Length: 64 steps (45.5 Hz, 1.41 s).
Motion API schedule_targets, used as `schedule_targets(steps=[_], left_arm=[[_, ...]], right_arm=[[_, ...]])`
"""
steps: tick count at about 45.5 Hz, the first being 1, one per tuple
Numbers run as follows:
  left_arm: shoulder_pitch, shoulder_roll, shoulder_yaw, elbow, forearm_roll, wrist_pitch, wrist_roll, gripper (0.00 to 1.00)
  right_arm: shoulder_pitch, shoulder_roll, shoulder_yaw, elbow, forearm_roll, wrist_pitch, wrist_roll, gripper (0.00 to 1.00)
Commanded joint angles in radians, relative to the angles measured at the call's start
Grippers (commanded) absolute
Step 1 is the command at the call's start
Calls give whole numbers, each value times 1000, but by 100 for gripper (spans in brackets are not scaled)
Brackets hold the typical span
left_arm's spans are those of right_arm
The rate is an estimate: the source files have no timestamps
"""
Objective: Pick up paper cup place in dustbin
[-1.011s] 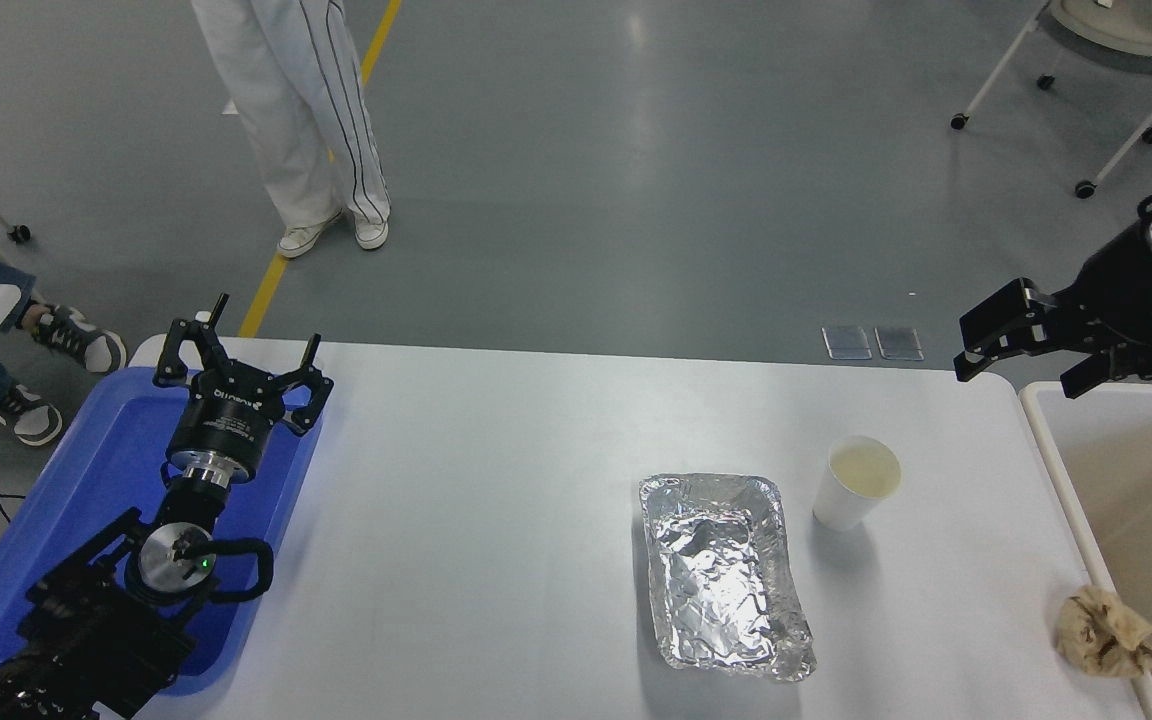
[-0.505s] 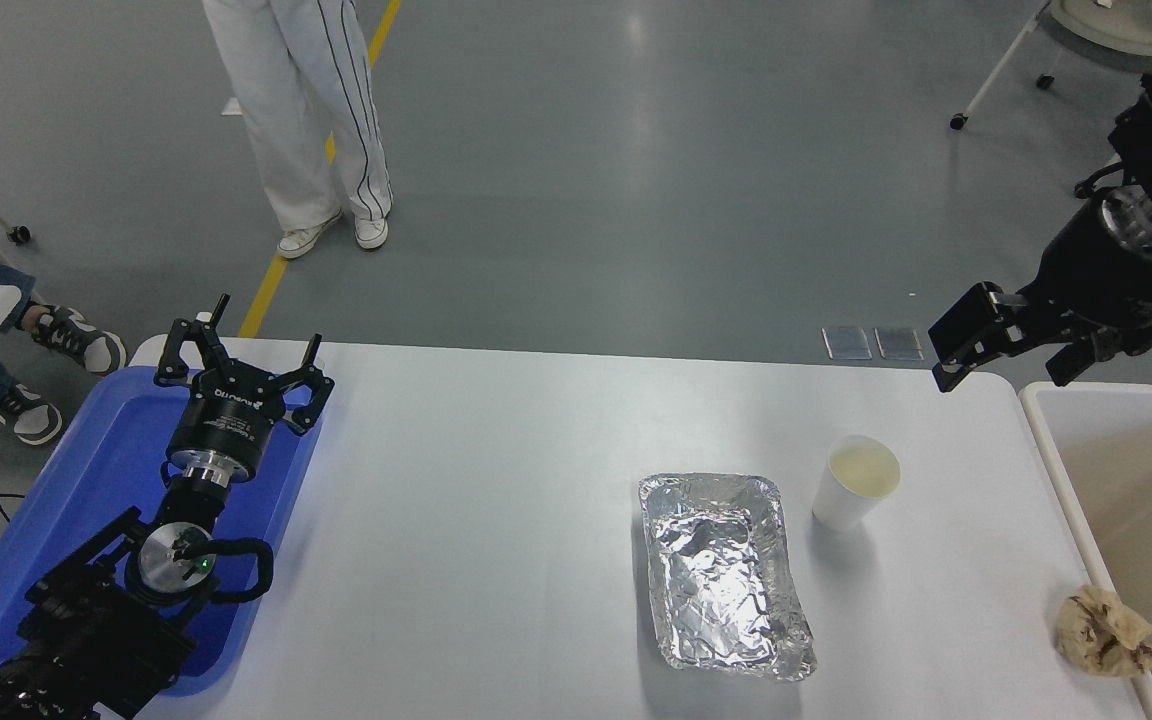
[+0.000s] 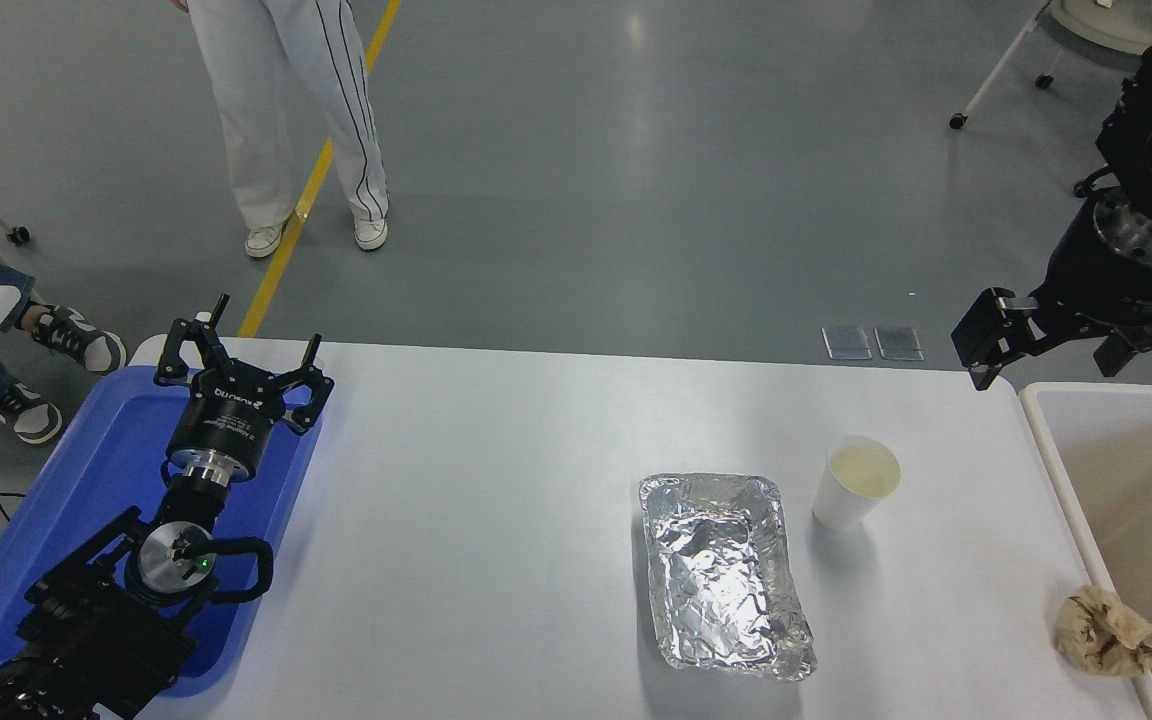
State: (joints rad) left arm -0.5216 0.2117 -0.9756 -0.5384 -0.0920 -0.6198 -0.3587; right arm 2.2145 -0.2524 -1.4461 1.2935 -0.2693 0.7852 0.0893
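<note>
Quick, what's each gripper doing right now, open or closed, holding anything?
Left gripper: open, empty, parked over the blue tray.
Right gripper: open, empty, in the air beyond the table's far right corner, nowhere near the paper cup.

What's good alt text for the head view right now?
An upright paper cup stands on a white table beside a foil tray, untouched, while the open right gripper hangs above the table's far right corner near the dustbin. The left gripper sits over a blue tray.

Head view: high on the robot's side, looking forward and down, table (image 3: 496, 470) near, floor beyond.
Shared views: only one.
</note>
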Motion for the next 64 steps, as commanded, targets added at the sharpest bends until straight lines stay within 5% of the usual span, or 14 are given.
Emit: schedule_targets(steps=[1,27,44,64], left_arm=[[-2,0,0,0,0,0,0,100],[-2,0,0,0,1,0,0,100],[-2,0,0,0,0,-1,0,100],[-2,0,0,0,1,0,0,100]], right_arm=[[-27,-7,67,1,39,0,-43,100],[-130,-44,179,-5,44,0,-45,99],[-325,-34,184,-19,41,-445,-45,99],[-568,15,210,-247,42,-481,-45,99]])
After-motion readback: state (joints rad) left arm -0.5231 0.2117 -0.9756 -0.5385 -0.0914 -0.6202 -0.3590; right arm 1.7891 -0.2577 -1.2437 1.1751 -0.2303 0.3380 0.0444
